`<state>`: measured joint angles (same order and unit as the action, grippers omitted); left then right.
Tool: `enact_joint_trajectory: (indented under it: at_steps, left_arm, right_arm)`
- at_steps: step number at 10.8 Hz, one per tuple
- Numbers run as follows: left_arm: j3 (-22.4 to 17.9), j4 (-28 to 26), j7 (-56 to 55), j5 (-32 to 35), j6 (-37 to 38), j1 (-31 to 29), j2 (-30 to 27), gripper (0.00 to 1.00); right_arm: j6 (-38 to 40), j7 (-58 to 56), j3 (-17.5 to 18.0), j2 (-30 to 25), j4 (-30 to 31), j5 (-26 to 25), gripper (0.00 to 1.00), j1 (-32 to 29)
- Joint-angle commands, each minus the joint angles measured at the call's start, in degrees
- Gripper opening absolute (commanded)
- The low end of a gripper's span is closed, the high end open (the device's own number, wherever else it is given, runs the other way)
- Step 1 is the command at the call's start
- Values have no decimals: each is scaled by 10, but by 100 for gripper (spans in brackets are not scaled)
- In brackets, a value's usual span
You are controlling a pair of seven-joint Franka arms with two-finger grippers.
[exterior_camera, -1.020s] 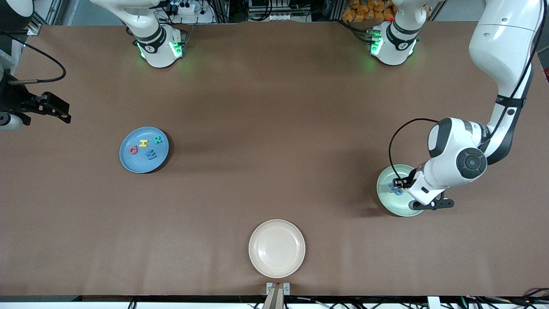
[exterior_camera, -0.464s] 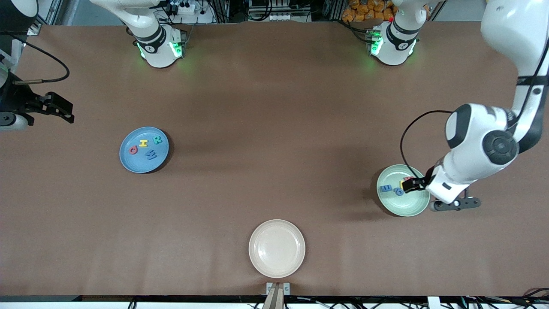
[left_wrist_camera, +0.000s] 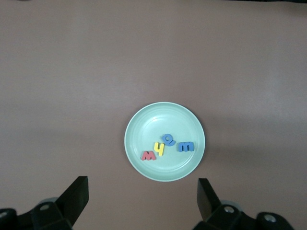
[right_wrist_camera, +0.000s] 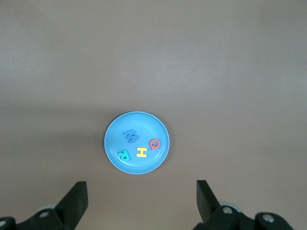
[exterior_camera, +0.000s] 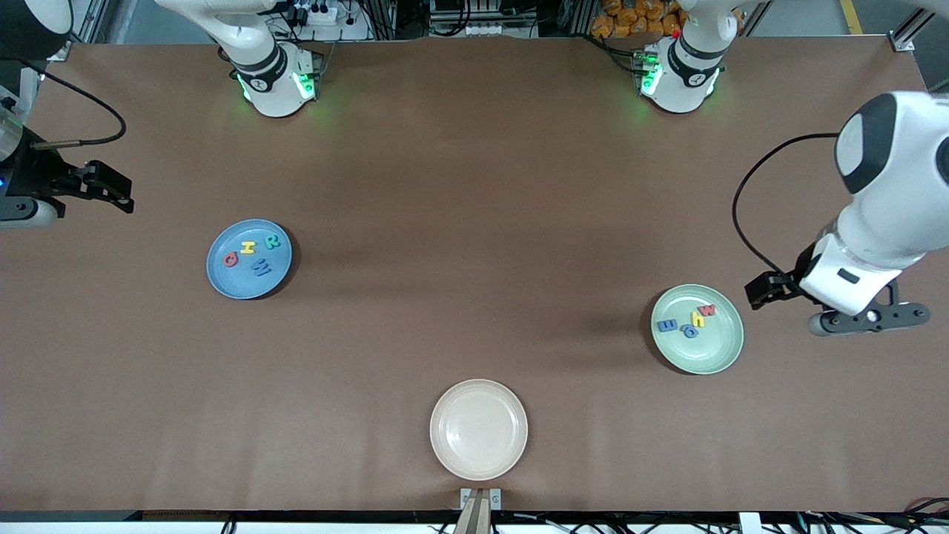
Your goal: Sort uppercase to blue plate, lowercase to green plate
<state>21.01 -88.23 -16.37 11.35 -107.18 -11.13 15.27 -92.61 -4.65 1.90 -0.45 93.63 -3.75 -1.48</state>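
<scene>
Letters (exterior_camera: pixel 688 320) lie on the green plate (exterior_camera: pixel 715 352), both grippers (exterior_camera: pixel 764 289) (exterior_camera: pixel 111 194) raised, spread wide, holding nothing.

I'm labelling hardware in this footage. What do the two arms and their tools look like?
Both arms are glossy white with dark grey joint caps; their bases glow green. The left arm carries a looping black cable. The left tool and right tool are black, each with two blocky black fingers.
</scene>
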Motion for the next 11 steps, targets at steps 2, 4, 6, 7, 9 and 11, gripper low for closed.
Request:
enact_joint_trajectory:
  at_steps: [2,4,6,7,9,11]
  left_arm:
    - [-8,32,15,-24,55,10,-46,100]
    - [-81,27,40,-45,72,79,-84,100]
    - [-103,28,49,-66,84,96,-99,100]
    - [-108,31,48,-82,98,97,-102,100]
    - [-114,31,48,-86,110,98,-108,100]
    - [-115,33,49,-86,135,98,-116,100]
  right_arm:
    - [-7,9,-5,-10,9,-9,100,15]
    - [-7,9,-5,-9,8,-9,100,13]
    - [-7,10,-5,-8,9,-9,100,12]
    - [-6,10,-5,-9,9,-9,100,12]
    - [-7,10,-4,-8,10,-8,100,12]
    - [-7,10,-4,-9,10,-8,100,12]
